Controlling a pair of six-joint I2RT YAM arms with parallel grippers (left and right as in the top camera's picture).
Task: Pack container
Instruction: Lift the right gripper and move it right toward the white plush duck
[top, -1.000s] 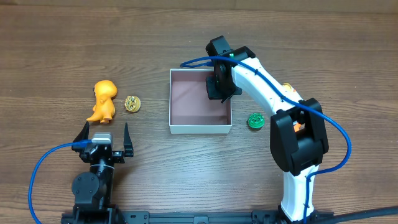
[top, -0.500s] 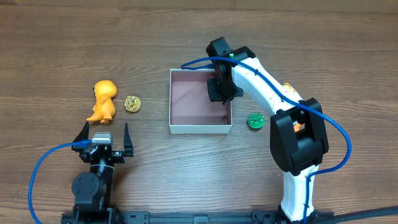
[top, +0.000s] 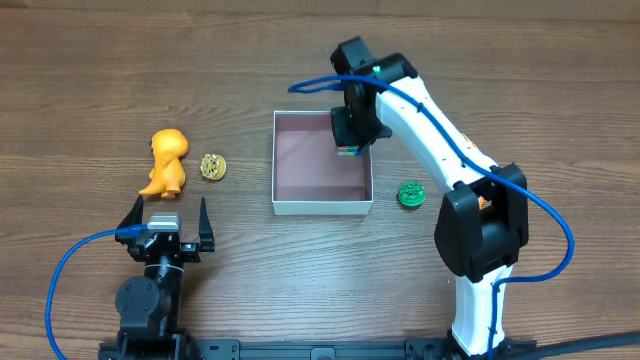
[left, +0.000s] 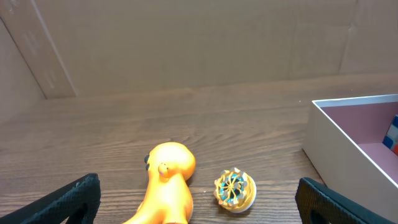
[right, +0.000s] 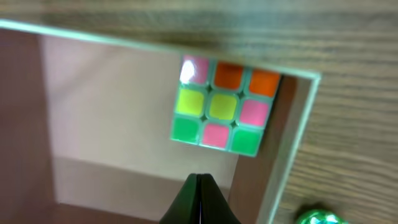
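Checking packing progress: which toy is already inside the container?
The colourful puzzle cube, in the container; the orange dinosaur, gold disc and green disc lie outside.

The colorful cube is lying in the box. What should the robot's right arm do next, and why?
Probably the right gripper should swing over to the green toy just outside the container. The cube lies in the container's corner, the gripper hangs above it shut and empty, and that toy is nearest.
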